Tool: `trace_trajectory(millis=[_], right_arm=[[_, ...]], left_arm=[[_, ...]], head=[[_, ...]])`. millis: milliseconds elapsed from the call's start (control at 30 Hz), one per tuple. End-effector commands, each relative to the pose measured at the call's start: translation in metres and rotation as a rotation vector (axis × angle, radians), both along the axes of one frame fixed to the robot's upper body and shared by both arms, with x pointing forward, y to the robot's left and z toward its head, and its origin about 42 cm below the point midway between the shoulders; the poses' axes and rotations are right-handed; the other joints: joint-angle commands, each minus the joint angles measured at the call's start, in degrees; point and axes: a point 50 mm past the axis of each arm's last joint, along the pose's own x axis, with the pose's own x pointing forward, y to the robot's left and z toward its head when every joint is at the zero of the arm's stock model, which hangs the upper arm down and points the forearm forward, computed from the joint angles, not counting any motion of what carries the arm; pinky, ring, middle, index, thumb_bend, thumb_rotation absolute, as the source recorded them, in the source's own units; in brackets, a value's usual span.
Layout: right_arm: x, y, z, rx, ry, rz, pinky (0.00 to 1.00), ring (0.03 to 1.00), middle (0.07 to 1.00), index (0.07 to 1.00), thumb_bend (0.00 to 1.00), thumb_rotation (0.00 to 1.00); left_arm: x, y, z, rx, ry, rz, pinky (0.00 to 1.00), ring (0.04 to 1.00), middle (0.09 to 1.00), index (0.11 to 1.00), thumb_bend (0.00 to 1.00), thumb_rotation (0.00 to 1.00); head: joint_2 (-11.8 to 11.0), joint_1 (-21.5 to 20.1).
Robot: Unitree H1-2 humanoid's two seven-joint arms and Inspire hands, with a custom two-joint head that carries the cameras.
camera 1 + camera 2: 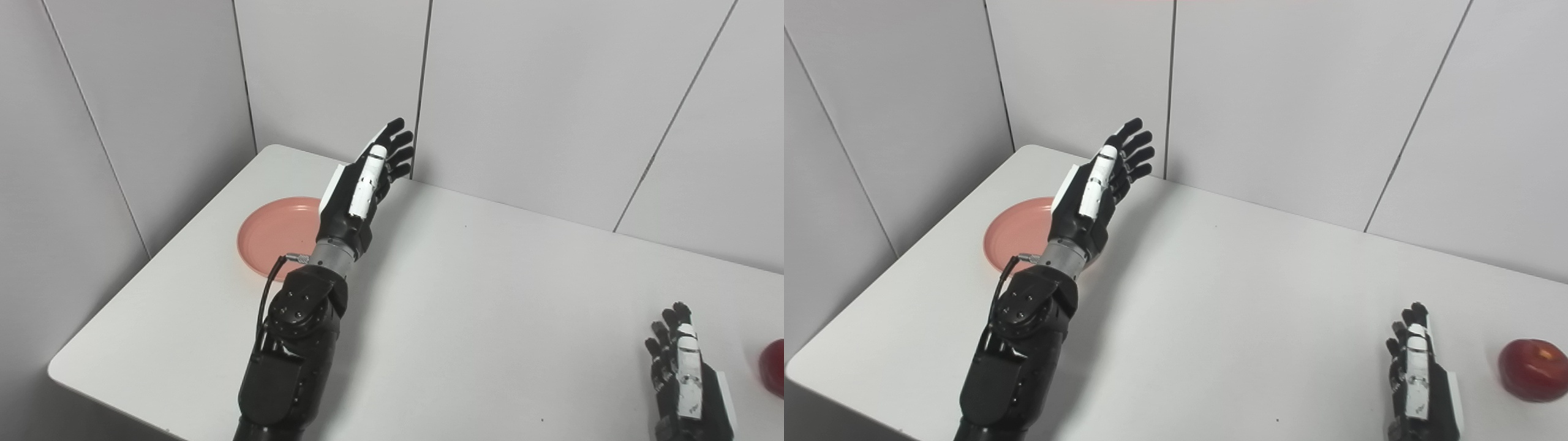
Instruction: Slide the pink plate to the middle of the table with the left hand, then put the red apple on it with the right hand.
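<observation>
Left eye view: red apple (773,368) cut off; pink plate (275,236) half-hidden.

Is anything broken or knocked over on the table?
Nothing looks wrong. The pink plate lies flat near the table's left side, the red apple sits whole at the right, and both the left hand and right hand are open, holding nothing.

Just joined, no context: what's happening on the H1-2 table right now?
The left hand is raised, open, over the pink plate, which sits near the table's left side, not the middle. The right hand waits open low on the right, beside the red apple but not touching it. Neither hand holds anything.
</observation>
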Motion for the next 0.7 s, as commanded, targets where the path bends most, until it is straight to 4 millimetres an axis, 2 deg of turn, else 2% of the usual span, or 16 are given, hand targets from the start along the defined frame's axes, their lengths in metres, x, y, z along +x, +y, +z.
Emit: trace_trajectory(millis=[0, 333, 667], right_arm=[[0.007, 0.002, 0.021, 0.002, -0.070, 0.000, 1.00, 1.000, 1.000, 0.999, 0.10, 1.00], [0.007, 0.001, 0.022, 0.003, -0.068, 0.008, 1.00, 1.000, 1.000, 1.000, 0.09, 1.00], [0.007, 0.000, 0.024, 0.005, -0.065, 0.012, 1.00, 1.000, 1.000, 1.000, 0.10, 1.00]], left_arm=[[0.005, 0.008, 0.027, 0.011, -0.085, 0.016, 0.89, 0.900, 0.909, 0.885, 0.40, 1.00], [0.010, 0.050, 0.033, -0.035, -0.108, 0.103, 0.88, 0.884, 0.894, 0.871, 0.39, 1.00], [0.009, 0.090, 0.042, 0.015, -0.133, 0.215, 0.85, 0.868, 0.877, 0.848, 0.38, 1.00]], head=[[0.0, 0.1], [0.0, 0.8], [0.1, 1.2]])
